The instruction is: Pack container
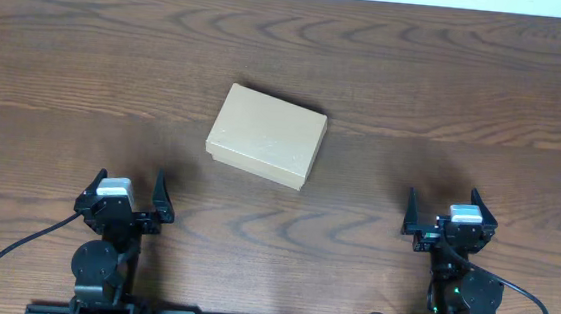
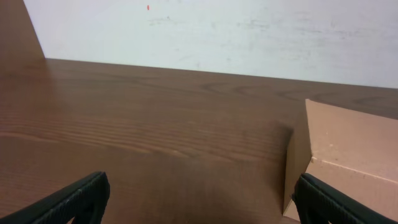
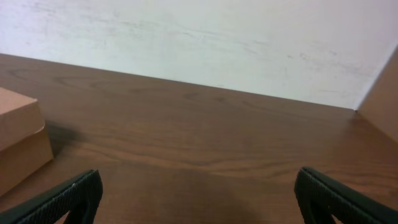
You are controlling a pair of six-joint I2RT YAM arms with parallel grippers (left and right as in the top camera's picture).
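Observation:
The container [image 1: 266, 136] is a small plain tan cardboard box, lid shut, lying slightly turned on the wooden table near the middle. It shows at the right edge of the left wrist view [image 2: 351, 155] and at the left edge of the right wrist view [image 3: 18, 143]. My left gripper [image 1: 123, 197] is open and empty near the front left, below and left of the box. My right gripper [image 1: 450, 216] is open and empty near the front right, well right of the box. Both sets of fingertips show spread wide in the wrist views [image 2: 199, 199] [image 3: 199, 199].
The brown wooden table [image 1: 448, 70] fills the overhead view. A pale wall [image 2: 217, 31] stands behind its far edge. Black cables [image 1: 12, 251] curve from the grippers out to the sides and down to the front edge.

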